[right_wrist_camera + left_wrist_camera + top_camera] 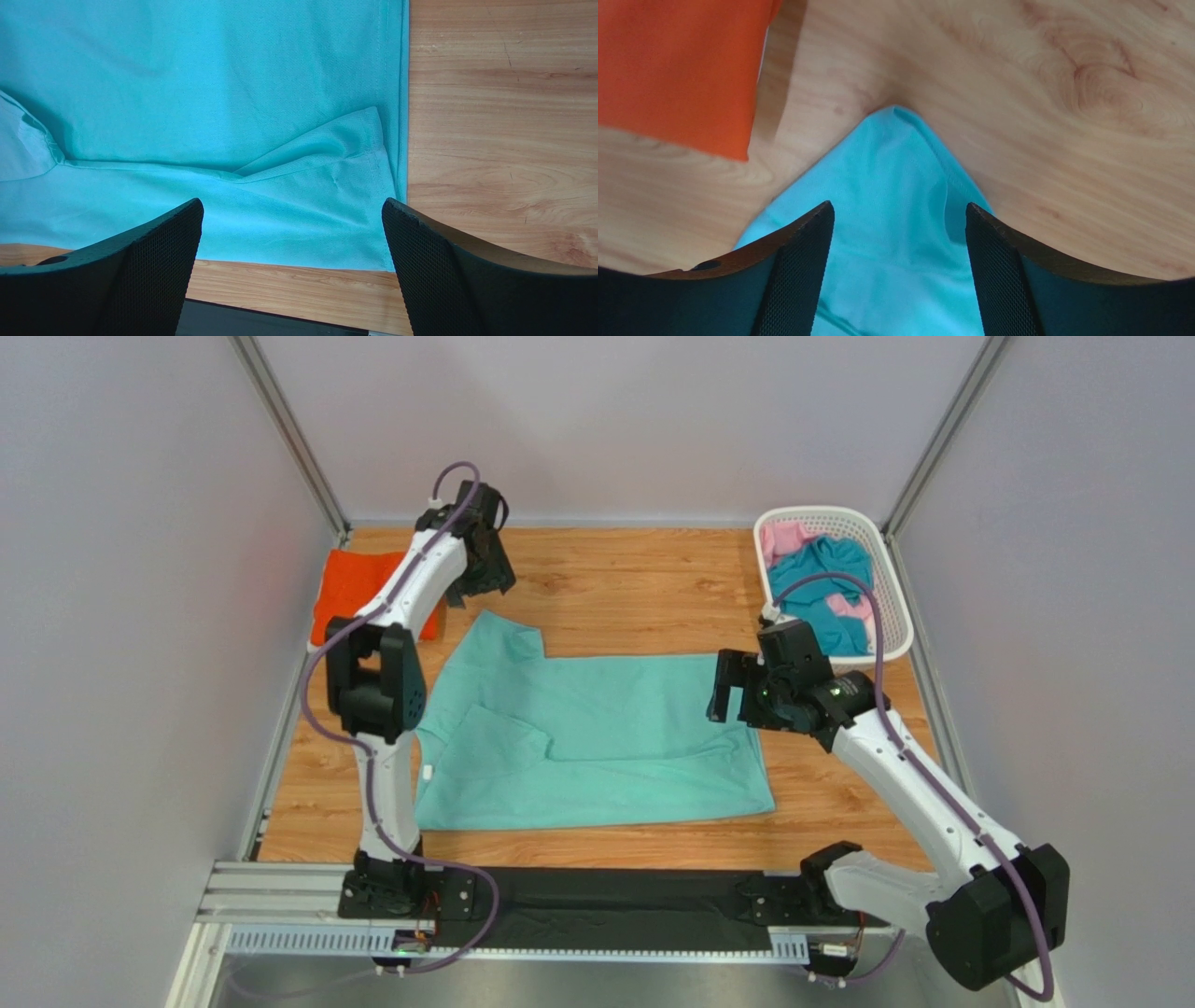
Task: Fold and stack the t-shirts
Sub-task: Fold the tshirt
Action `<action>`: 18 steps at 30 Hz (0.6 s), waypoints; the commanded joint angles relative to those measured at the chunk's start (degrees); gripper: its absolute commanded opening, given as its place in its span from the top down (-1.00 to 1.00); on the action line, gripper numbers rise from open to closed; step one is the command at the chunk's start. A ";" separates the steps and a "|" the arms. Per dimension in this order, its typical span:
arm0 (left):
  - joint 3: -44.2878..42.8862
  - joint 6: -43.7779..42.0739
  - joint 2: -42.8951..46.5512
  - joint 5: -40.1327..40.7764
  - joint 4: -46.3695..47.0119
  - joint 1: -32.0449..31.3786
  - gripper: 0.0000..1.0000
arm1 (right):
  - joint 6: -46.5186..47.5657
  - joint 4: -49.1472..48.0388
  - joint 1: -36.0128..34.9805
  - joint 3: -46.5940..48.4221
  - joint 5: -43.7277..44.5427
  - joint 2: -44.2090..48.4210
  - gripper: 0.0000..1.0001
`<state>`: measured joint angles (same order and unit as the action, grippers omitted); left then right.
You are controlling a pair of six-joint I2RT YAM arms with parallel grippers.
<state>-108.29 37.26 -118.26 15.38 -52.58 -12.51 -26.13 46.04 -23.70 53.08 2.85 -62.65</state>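
A light mint-green t-shirt (603, 735) lies spread on the wooden table, one sleeve folded in at the left. My left gripper (481, 574) is open above the shirt's far left corner (899, 182), its jaws apart with cloth below them but not gripped. My right gripper (730, 686) is open above the shirt's right edge (281, 175), holding nothing. A folded orange t-shirt (368, 592) lies at the far left, also in the left wrist view (675, 70). Teal (831, 595) and pink (786, 539) t-shirts lie in the basket.
A white slotted basket (880, 546) stands at the back right. Grey walls close in the table on three sides. A black strip and metal rail (589, 903) run along the near edge by the arm bases.
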 commanded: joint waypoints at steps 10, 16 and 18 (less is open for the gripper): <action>-20.83 -5.00 -19.99 2.12 -7.28 2.14 -0.23 | 1.96 -3.33 -0.03 -3.16 1.37 -0.72 -1.00; -19.33 -4.47 -21.66 0.62 -7.80 2.76 0.02 | 2.05 -3.68 -0.11 -3.95 1.45 -1.77 -1.00; -19.33 -4.47 -21.93 -0.43 -7.63 2.76 0.12 | 2.05 -3.85 -0.11 -4.12 1.54 -1.86 -1.00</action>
<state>-127.42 33.45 -139.83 16.32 -59.33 -10.00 -24.99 44.25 -23.70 49.34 3.20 -64.55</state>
